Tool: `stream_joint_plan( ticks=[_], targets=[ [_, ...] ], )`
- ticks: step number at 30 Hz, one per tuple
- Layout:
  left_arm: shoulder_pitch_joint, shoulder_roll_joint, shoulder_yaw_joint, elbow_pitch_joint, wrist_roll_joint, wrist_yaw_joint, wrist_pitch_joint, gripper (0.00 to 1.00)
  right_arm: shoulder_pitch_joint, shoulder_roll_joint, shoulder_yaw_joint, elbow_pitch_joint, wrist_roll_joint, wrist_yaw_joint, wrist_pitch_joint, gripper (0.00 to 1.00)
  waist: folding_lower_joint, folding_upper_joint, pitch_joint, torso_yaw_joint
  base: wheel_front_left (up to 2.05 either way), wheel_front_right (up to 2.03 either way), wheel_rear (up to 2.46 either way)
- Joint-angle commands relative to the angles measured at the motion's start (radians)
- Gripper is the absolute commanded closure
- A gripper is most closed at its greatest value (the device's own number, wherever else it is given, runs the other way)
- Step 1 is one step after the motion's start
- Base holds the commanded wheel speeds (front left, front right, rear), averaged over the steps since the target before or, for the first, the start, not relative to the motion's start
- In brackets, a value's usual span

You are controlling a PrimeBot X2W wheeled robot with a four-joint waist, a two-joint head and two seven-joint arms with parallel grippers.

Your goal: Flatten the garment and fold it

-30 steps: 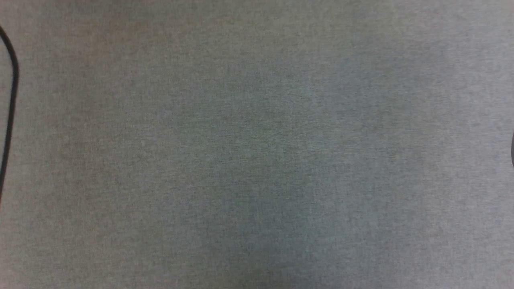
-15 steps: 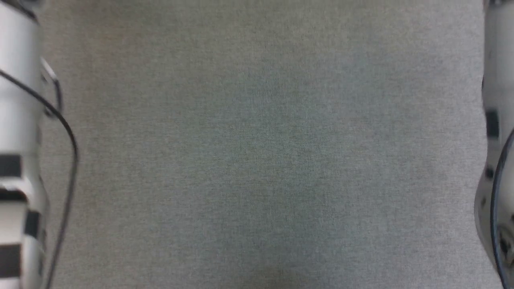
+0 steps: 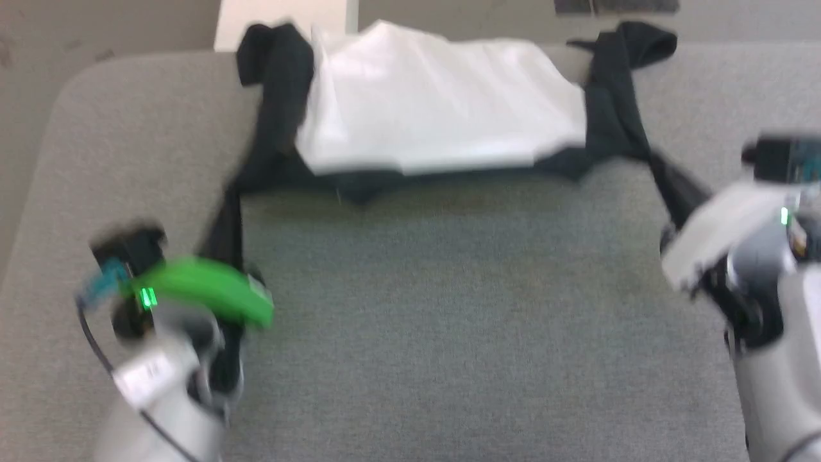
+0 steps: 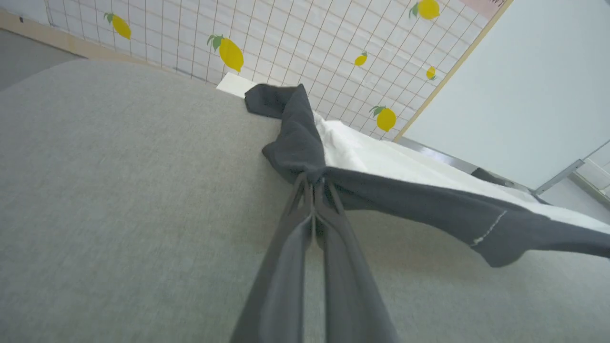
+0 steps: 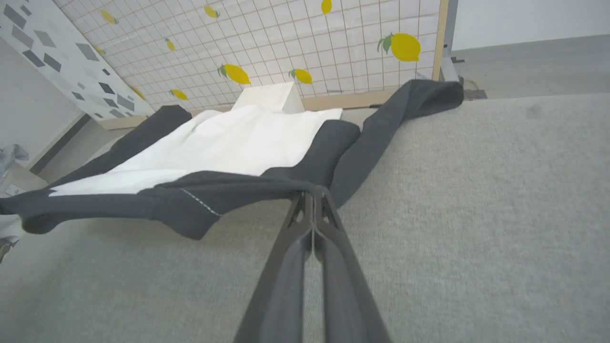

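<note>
The garment [image 3: 442,109] lies across the far part of the grey table [image 3: 449,321], white body in the middle and black sleeves at each side. My left gripper [image 3: 232,192] is shut on the black fabric at its near left corner, also seen as the left gripper [image 4: 314,180] pinching the garment [image 4: 381,157]. My right gripper [image 3: 651,157] is shut on the black fabric at the near right corner, tips [image 5: 312,190] closed on the garment [image 5: 224,143]. The black near edge hangs stretched between the two grippers, slightly above the table.
The table's rounded far-left corner [image 3: 77,83] drops to the floor. A white block [image 3: 282,19] stands just beyond the far edge. Behind it is a gridded wall with lemon prints [image 4: 286,43]. Bare grey table surface lies between the grippers and me.
The head camera has swung: earlier it saw bare grey table, then pale forearms at both edges, and now the garment and both grippers. Both grippers stay shut.
</note>
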Motion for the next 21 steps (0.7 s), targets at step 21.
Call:
stream_joint_plan(
  ticks=[21],
  targets=[
    [0.531, 0.093, -0.115, -0.153, 0.003, 0.237, 0.373, 1.0, 0.626, 0.01, -0.073, -0.224, -0.077, -0.011, 0.449, 1.0, 0.0001, 0.0, -0.238, 0.035, 0.0, 0.0, 0.0]
  ],
)
